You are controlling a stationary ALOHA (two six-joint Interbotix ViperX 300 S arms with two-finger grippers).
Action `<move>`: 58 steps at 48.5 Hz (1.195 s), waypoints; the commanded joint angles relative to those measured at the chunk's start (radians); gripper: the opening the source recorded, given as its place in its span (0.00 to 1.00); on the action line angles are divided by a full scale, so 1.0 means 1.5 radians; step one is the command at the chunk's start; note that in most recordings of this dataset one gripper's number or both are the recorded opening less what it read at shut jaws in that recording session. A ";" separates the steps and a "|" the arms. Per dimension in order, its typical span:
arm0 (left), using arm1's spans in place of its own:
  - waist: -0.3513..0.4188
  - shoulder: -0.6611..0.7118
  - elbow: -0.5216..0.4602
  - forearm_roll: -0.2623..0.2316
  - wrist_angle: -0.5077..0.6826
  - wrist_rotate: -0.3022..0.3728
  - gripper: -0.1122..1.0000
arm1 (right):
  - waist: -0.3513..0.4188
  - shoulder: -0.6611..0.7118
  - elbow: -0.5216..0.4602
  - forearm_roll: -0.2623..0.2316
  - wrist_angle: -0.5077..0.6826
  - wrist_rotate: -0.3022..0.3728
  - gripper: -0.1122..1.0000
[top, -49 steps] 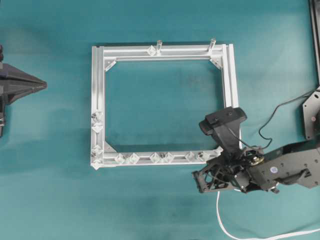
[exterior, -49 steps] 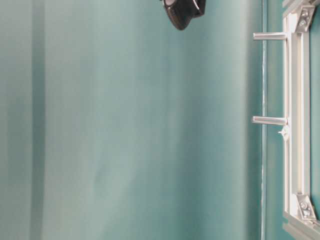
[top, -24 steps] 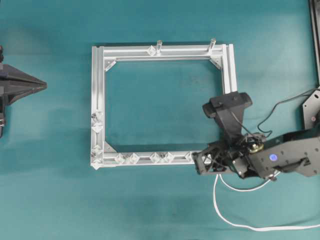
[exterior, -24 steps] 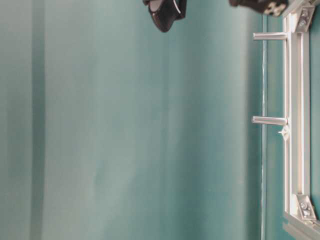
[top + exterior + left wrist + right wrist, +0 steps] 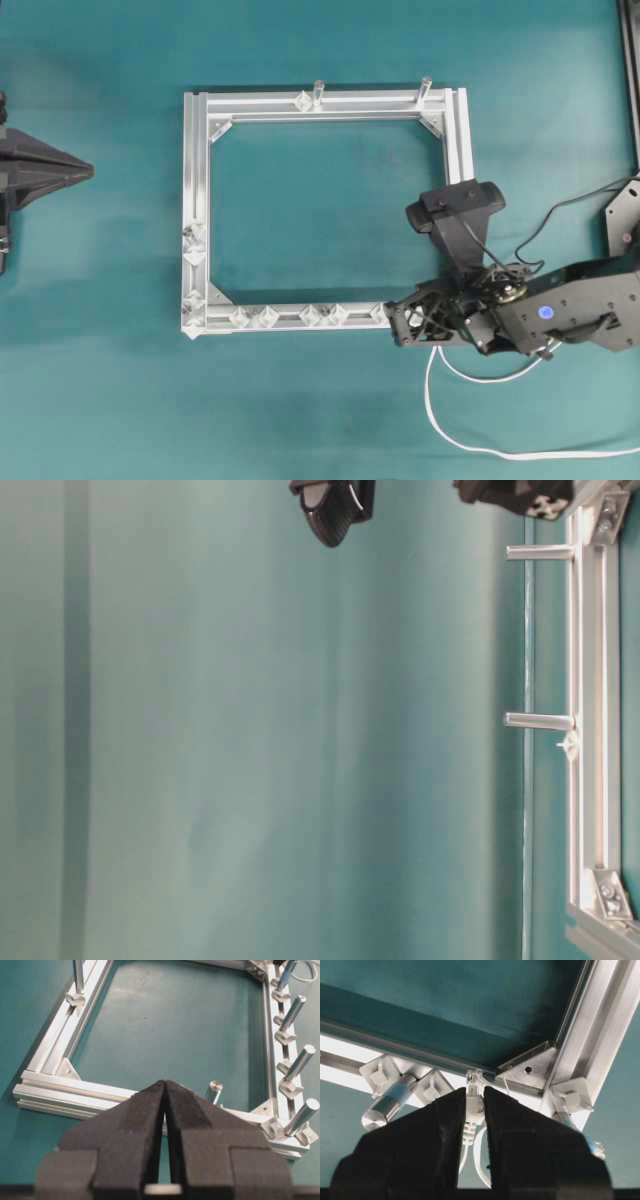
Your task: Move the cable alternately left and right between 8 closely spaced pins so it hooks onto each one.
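Note:
The white cable runs from the table's lower right edge, loops, and ends in a small clear plug. My right gripper is shut on that plug, at the bottom-right corner of the silver frame. The plug tip points at the bottom rail, between a pin and the corner bracket. Several diamond pins line the bottom rail, and more sit on the left rail. My left gripper is shut and empty, left of the frame.
Two taller grey posts stand on the frame's top rail. A black arm base with a dark wire sits at the right edge. The right arm's wrist camera overhangs the frame's right rail.
The right gripper moved up from below the frame to its bottom-right corner, carrying the plug, and the cable formed a loop behind it. For the last half second it has barely moved. The left arm is unchanged.

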 commanded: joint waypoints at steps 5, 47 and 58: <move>0.000 0.004 -0.006 0.002 -0.003 -0.004 0.12 | 0.001 -0.017 -0.005 -0.003 -0.001 0.001 0.24; 0.000 0.004 -0.006 0.002 -0.004 -0.004 0.12 | -0.163 -0.091 0.049 -0.035 -0.014 -0.116 0.24; 0.000 0.004 -0.007 0.002 -0.003 -0.004 0.12 | -0.192 -0.078 0.044 -0.036 -0.070 -0.130 0.24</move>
